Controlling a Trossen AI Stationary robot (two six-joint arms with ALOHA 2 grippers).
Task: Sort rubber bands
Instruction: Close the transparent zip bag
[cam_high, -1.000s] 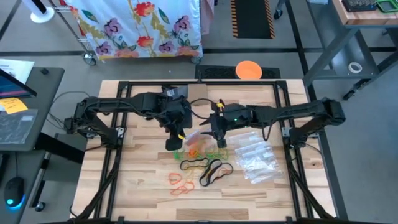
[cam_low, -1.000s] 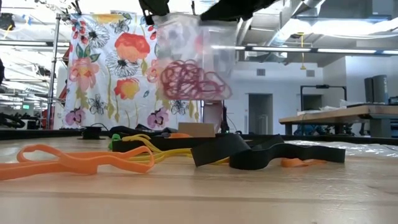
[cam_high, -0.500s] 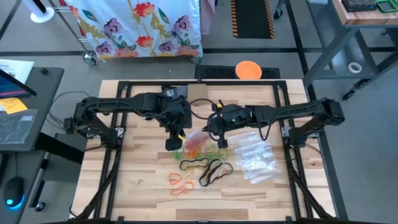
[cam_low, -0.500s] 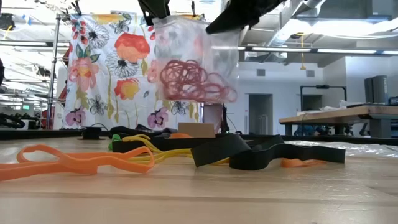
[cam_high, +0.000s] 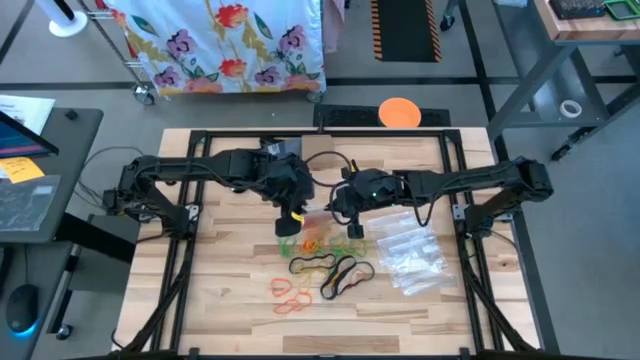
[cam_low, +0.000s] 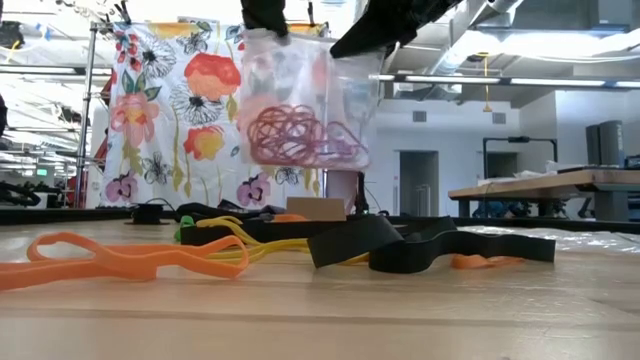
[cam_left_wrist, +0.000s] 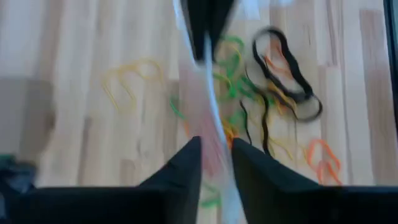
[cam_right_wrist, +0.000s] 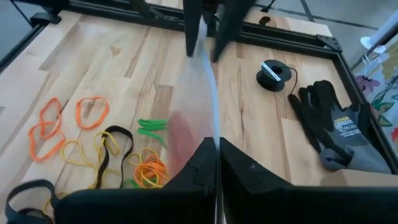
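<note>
Above the table's middle, a clear plastic zip bag holding red rubber bands, hung between both grippers. Right gripper clamped shut on its rim; left gripper slightly parted around the film. Bagging step, probably. Next: probably shifting the left grip along the bag's rim.

One hanging bag, two gloves, many rubber bands

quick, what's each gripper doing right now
left gripper: fingers slightly apart at the top edge of the clear bag of red bands; grip cannot be told.
right gripper: closed on the bag's other top edge, holding it up.
</note>
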